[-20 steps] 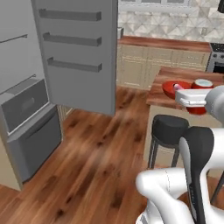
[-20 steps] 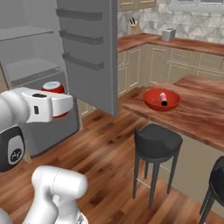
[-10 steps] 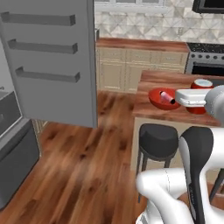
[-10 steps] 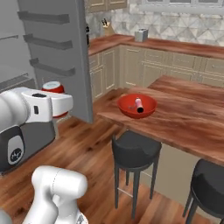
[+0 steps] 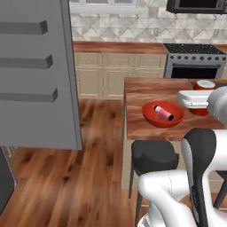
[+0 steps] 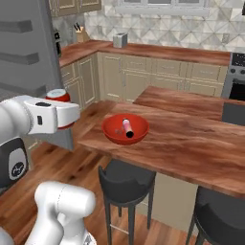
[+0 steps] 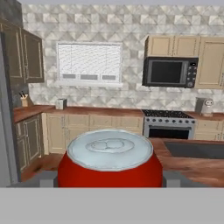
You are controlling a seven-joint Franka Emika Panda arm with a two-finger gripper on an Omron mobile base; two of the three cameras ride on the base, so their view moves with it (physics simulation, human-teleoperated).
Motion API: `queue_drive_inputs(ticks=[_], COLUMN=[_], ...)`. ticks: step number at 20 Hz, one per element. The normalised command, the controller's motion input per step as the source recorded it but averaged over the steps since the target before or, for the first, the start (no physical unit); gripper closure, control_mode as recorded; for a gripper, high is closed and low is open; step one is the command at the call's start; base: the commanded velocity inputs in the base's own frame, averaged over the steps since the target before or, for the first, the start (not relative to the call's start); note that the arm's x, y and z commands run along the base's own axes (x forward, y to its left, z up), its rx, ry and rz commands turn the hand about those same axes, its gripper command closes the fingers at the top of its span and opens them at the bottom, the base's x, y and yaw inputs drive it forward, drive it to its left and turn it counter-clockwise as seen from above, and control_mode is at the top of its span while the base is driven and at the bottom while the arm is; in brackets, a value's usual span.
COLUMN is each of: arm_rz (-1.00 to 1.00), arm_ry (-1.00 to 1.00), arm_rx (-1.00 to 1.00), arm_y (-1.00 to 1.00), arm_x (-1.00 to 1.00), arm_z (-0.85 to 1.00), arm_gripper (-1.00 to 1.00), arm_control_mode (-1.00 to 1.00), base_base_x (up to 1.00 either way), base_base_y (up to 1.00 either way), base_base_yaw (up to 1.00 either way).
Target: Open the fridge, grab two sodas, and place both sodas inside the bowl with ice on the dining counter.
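My gripper (image 6: 61, 113) is shut on the red soda can (image 6: 57, 94), which stands upright with its silver top (image 7: 109, 148) close in the hand view. The can (image 5: 205, 84) hangs at the right, nearer than the red-orange bowl (image 5: 150, 117). That bowl (image 6: 111, 134) rests on the dining counter (image 6: 191, 139) near its front edge. The pink bottle (image 6: 127, 128) with a black cap lies inside it, also visible as the bottle (image 5: 163, 112) from the left. The fridge door (image 5: 35, 75) stands open at the left.
Black stools (image 6: 127, 179) (image 5: 153, 155) stand against the dining counter's near side, with another stool (image 6: 220, 215) at the right. Behind are the wall counter (image 6: 158, 50) with cream cabinets, a stove (image 5: 195, 64) and a microwave (image 7: 169, 72). Wood floor (image 5: 66, 177) lies open in front of the fridge.
The whole picture has shifted: the base has swung right, so the fridge slides off to the left and the dining counter with the bowl comes near. The can stays in the gripper.
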Motion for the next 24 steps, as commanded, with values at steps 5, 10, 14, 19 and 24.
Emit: queue_drive_inputs(ticks=[5, 10, 14, 19, 24], arm_rz=[0.0, 0.0, -0.11, -0.07, 0.07], arm_ry=[0.0, 0.0, 0.02, 0.36, 0.62], arm_rx=[0.0, 0.0, 0.04, 0.0, -0.1], arm_y=[0.0, 0.0, 0.0, 0.19, 0.18], arm_x=[0.0, 0.0, 0.49, 1.0, 1.0], arm_z=[0.0, 0.0, -0.16, -0.61, -0.77], arm_gripper=[1.0, 1.0, 1.0, 1.0, 1.0], arm_control_mode=[1.0, 1.0, -1.0, -1.0, -1.0], base_base_x=[0.76, 0.75, 0.42, 0.0, 0.0], base_base_y=[0.12, 0.01, 0.0, 0.0, 0.0], base_base_yaw=[-0.32, -0.3, -0.14, 0.0, 0.0])
